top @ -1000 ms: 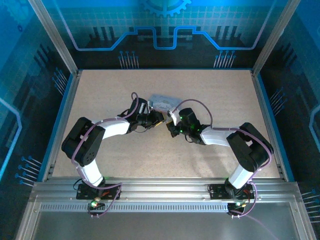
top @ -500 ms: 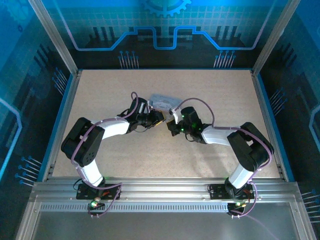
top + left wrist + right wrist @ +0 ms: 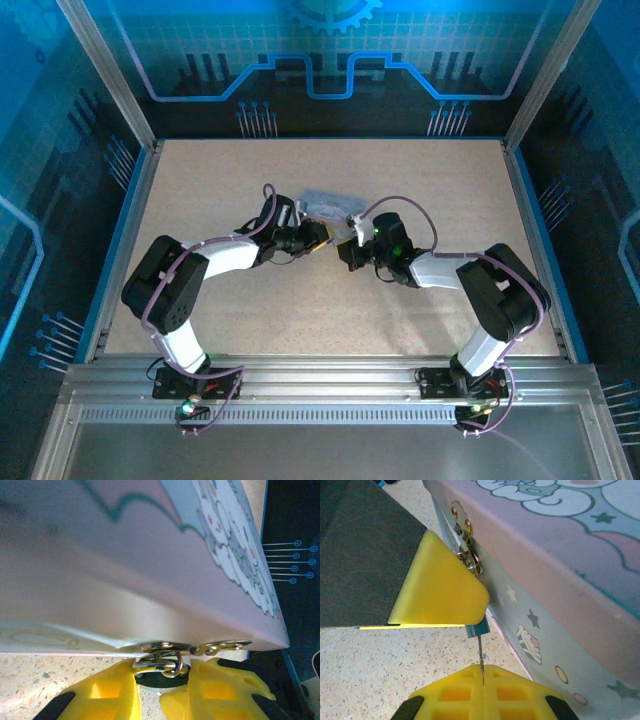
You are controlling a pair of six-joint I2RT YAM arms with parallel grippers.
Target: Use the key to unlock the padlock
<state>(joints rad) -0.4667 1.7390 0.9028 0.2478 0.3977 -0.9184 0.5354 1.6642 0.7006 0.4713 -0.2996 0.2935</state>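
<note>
At the left gripper (image 3: 161, 686), we note the yellow fingers closed on the tiny dark padlock (image 3: 160, 666). Its body sits between the pads, and its silvery shackle passes through the small metal hasp (image 3: 200, 646) of the pale lilac rectangular tin with the cartoon lid (image 3: 125, 555). The padlock therefore hangs at the tin's front edge, just above the speckled beige table (image 3: 250, 300).

On the right gripper (image 3: 482, 671), the yellow pads are pinched together on the thin grey metal key (image 3: 481, 652). The blade stands edge-on out of the pinch. Its tip meets a small bluish-grey piece tucked under the left gripper's finger (image 3: 440, 595). We cannot tell whether the blade is seated in a keyway.

Change over the last second, from the overhead view: the right wrist has swung outward and toward the far side of the table. Its nose has stayed close against the left gripper. The left arm has not moved, and both grips are unchanged.

Our reading is that the right arm is re-angling the key about its tip, either lining it up with the keyway or beginning to turn it. The shackle is still closed through the hasp, so the padlock is not yet unlocked.
</note>
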